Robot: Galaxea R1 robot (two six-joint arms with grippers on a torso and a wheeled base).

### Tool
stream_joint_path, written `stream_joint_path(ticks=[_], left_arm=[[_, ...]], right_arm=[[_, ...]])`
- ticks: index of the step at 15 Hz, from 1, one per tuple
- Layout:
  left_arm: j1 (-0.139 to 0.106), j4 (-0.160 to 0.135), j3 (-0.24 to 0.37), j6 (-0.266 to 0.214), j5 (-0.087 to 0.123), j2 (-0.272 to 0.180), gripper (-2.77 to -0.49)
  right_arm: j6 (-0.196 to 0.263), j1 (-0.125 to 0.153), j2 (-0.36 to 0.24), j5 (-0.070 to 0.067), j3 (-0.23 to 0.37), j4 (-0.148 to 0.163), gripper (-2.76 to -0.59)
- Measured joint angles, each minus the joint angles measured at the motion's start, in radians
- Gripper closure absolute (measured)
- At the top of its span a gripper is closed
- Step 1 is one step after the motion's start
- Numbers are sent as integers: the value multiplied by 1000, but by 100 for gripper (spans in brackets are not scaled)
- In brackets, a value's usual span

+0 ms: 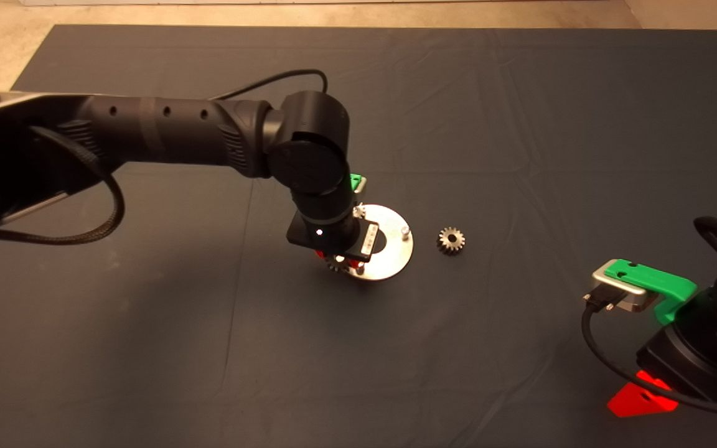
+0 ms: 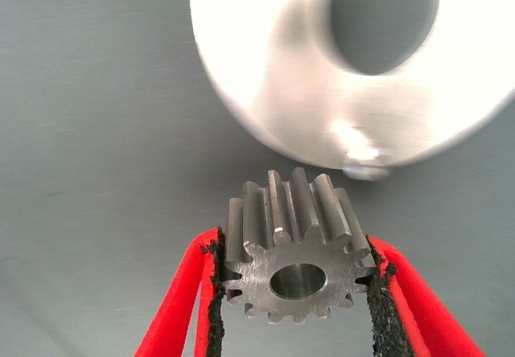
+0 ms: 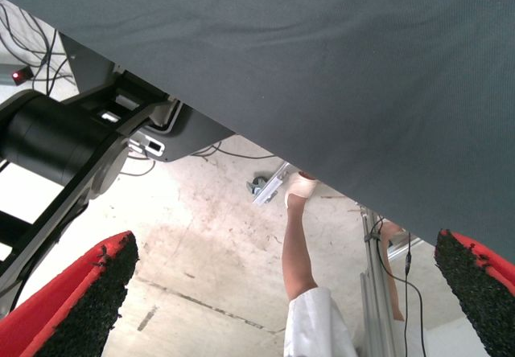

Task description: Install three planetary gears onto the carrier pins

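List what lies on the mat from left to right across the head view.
Left gripper holding a gear → metal disc with its pins → loose gear → parked right gripper.

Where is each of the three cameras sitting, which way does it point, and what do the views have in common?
Head view: above, looking down at the mat, disc, loose gear; both arms show.
Left wrist view: on the left arm, facing the disc; left gripper pinches a gear.
Right wrist view: on the parked right arm, facing mat edge and floor; right gripper open.
Shared: the disc.
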Motion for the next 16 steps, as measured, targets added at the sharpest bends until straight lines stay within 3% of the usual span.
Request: stream_joint_path(ticks=[1,4,8,16], left_arm=[[0,0,-7,0,16,0,-95],[0,-1,-25,0,23,24,-95],[0,0,-62,0,16,89,-95],[0,-12,-90,6,17,103,-94]], right_arm=[[0,0,0,-1,0,0,-275],[0,0,0,0,0,0,-275],[0,0,0,-1,0,0,-275],[0,0,0,0,0,0,-275]])
